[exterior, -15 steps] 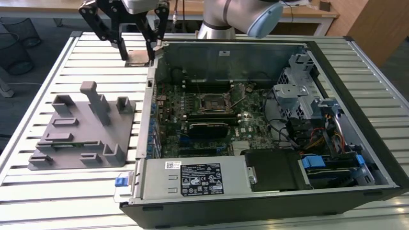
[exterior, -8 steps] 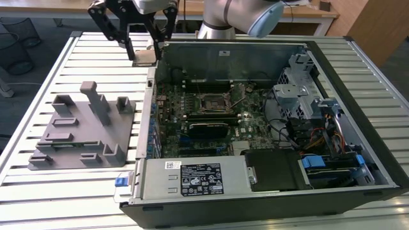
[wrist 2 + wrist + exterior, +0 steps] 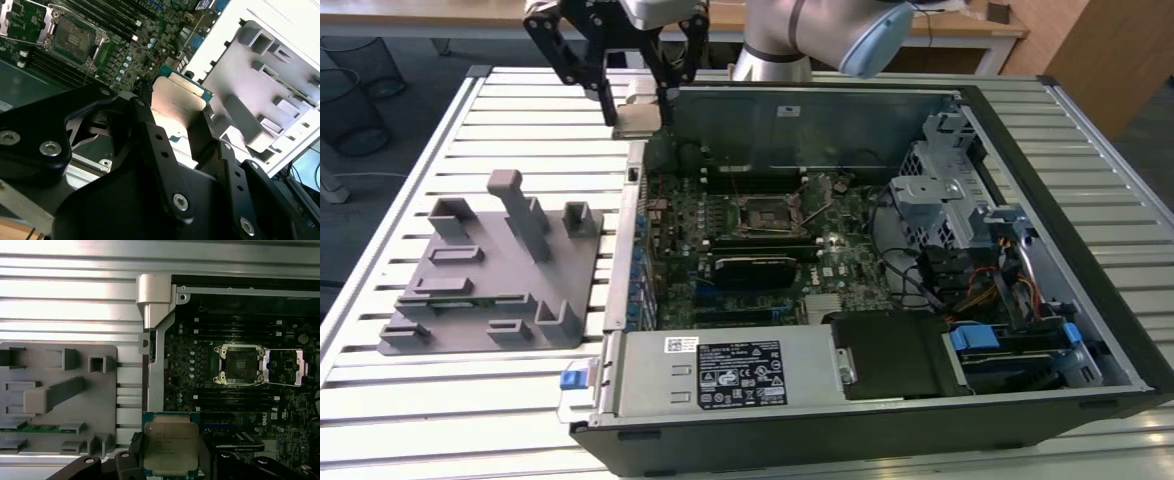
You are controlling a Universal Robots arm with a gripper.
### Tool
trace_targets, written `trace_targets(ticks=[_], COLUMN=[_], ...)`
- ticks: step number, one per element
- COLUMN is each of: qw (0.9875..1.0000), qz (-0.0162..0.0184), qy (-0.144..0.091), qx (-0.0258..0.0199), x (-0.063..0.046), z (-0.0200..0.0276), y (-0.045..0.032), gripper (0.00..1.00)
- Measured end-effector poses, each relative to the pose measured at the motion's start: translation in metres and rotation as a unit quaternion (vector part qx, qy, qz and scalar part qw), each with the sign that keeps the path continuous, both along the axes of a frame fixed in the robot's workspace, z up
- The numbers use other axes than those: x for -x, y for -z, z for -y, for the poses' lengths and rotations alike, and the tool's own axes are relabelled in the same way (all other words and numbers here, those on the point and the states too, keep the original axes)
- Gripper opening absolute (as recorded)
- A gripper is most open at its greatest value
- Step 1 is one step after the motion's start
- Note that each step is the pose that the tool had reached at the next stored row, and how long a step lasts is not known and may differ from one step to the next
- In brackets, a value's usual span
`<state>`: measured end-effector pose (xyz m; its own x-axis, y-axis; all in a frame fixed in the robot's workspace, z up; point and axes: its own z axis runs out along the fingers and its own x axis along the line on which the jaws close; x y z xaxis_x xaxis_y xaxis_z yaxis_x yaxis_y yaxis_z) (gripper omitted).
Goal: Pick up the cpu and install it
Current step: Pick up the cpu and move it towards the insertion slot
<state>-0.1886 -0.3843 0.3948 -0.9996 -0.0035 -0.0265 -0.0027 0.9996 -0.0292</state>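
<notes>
The cpu (image 3: 640, 120), a small flat square chip with a silvery metal top, hangs in the air between the black fingers of my gripper (image 3: 640, 108), which is shut on it. In the exterior view it is above the far left corner of the open computer case (image 3: 881, 425). Both wrist views show the cpu (image 3: 170, 445) (image 3: 176, 97) clamped by its edges. The black socket (image 3: 239, 365) (image 3: 765, 210) on the green motherboard stands open, its metal frame (image 3: 287, 367) folded aside, some way from the chip.
A grey plastic fixture (image 3: 487, 270) (image 3: 60, 395) with upright blocks lies on the slatted metal table (image 3: 400, 400) beside the case. Inside the case are a drive cage (image 3: 947, 190), cables and a silver-grey power supply (image 3: 734, 375). Case walls rise around the motherboard.
</notes>
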Motion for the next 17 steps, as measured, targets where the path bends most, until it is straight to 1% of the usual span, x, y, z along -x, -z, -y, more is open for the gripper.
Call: trace_targets(ticks=[17], qw=[1.0], qz=[0.0], qy=[-0.001], qx=[0.0], x=[-0.029], z=[0.0], y=[0.0], gripper=[0.53])
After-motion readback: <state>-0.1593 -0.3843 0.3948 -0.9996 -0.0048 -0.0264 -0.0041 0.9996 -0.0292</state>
